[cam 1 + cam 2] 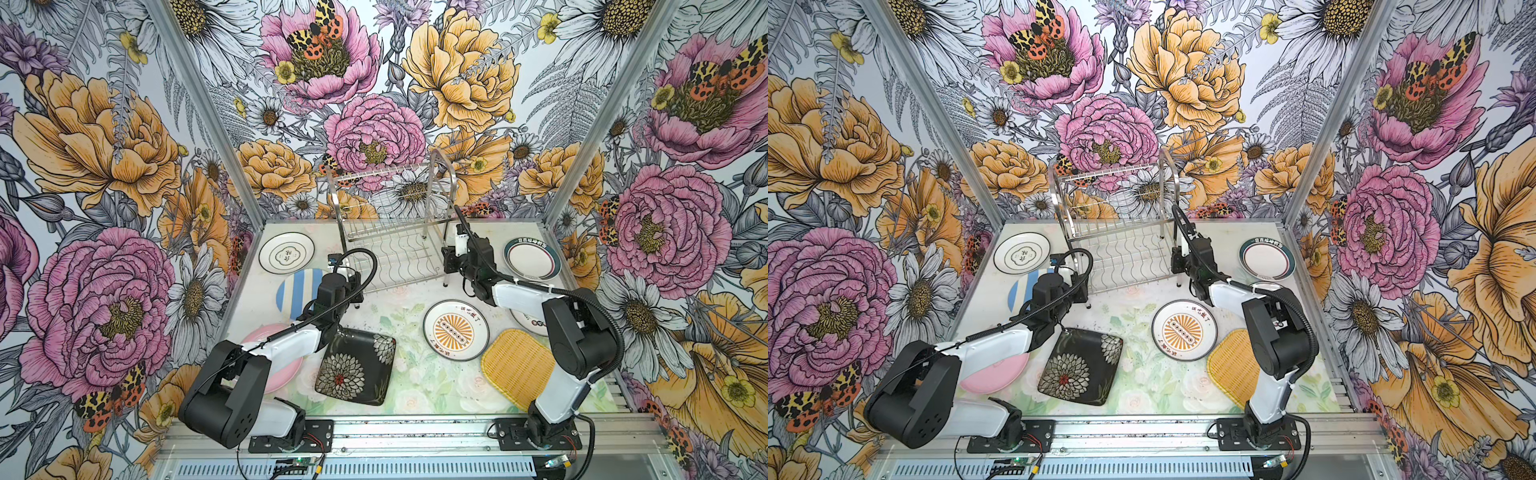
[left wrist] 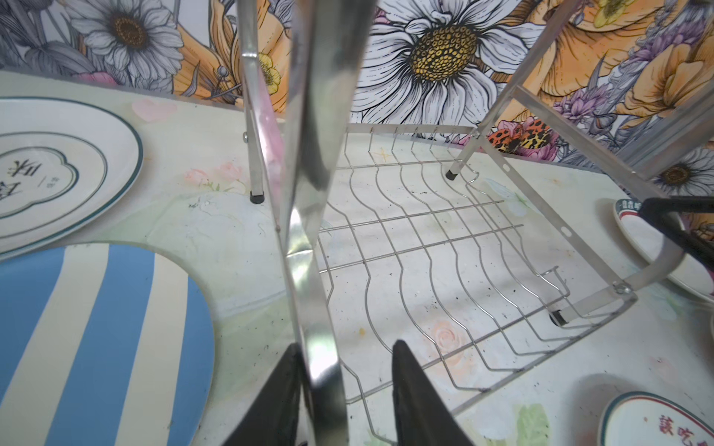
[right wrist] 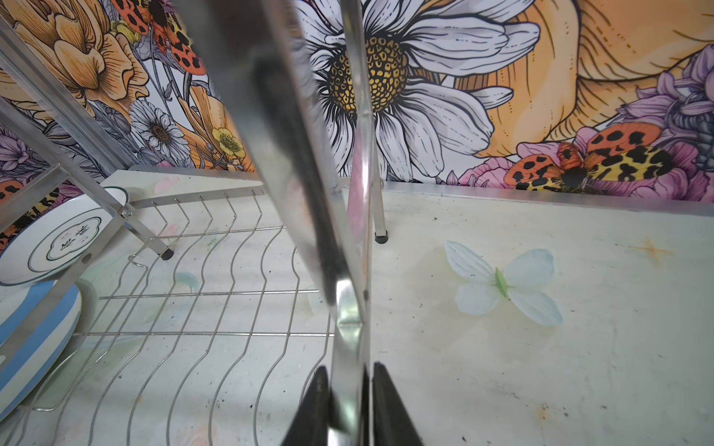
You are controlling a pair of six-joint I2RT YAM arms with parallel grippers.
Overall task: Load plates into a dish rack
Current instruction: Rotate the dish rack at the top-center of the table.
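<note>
Stereo pair overlooks all; wrist cameras hug rack (image 2: 309, 216).

My left arm (image 1: 994, 345) hides part of the pink plate (image 1: 992, 376). My right arm (image 1: 519, 295) covers most of a dark-rimmed plate (image 1: 530, 328).

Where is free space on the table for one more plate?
Bare: middle patch between rack, black square plate and sunburst plate; front patch between black square plate and yellow plate. Both sides are crowded.

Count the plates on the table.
8, none racked: white ringed, blue-striped, pink left; black floral, orange sunburst, yellow woven front; teal-rimmed right; dark-rimmed half hidden under right arm.
</note>
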